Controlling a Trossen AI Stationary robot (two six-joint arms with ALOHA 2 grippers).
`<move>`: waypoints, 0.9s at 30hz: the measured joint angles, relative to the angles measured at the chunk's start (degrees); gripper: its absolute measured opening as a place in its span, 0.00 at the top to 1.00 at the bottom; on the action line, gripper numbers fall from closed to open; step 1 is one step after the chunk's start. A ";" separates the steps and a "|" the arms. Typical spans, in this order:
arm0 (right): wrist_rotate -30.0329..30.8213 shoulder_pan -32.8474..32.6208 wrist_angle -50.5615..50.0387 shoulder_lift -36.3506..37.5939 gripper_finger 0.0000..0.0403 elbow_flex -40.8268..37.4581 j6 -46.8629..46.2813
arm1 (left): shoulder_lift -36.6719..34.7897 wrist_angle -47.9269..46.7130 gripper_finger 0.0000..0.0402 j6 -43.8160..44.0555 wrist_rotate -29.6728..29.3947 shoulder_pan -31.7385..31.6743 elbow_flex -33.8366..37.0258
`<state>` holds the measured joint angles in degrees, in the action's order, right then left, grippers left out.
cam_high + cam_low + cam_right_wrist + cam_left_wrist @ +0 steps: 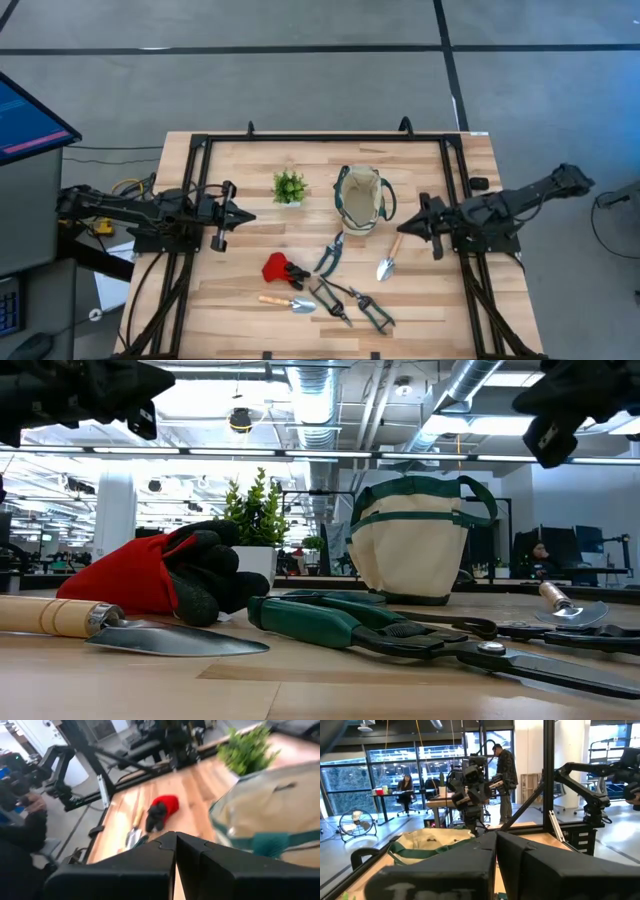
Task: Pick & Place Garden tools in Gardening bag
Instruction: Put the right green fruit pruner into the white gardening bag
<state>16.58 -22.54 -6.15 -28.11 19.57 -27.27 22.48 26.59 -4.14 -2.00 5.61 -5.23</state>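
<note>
The beige gardening bag [360, 197] with green trim stands upright on its base at the table's middle. Near it lie a red-and-black glove [282, 268], a wooden-handled trowel [288, 302], a second trowel [390, 258], green-handled shears [330, 252] and two dark pruners [330, 300] [370, 310], all flat on the wood. My left gripper [245, 216] is shut and empty, raised left of the plant. My right gripper [402, 228] is shut and empty, raised right of the bag, above the second trowel's handle.
A small green potted plant [290, 186] stands left of the bag. A black frame [320, 138] runs along the table's far edge and down both sides. Bare wood lies between my left gripper and the glove. People show in the room beyond the table [506, 770].
</note>
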 joint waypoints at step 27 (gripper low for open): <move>-0.02 -10.26 -6.04 -26.38 1.00 14.02 -24.49 | 0.02 -0.20 0.99 -0.04 0.11 0.00 0.09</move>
<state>16.56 -32.79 -12.19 -54.48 33.60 -51.76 22.50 26.39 -4.19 -1.89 5.61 -5.15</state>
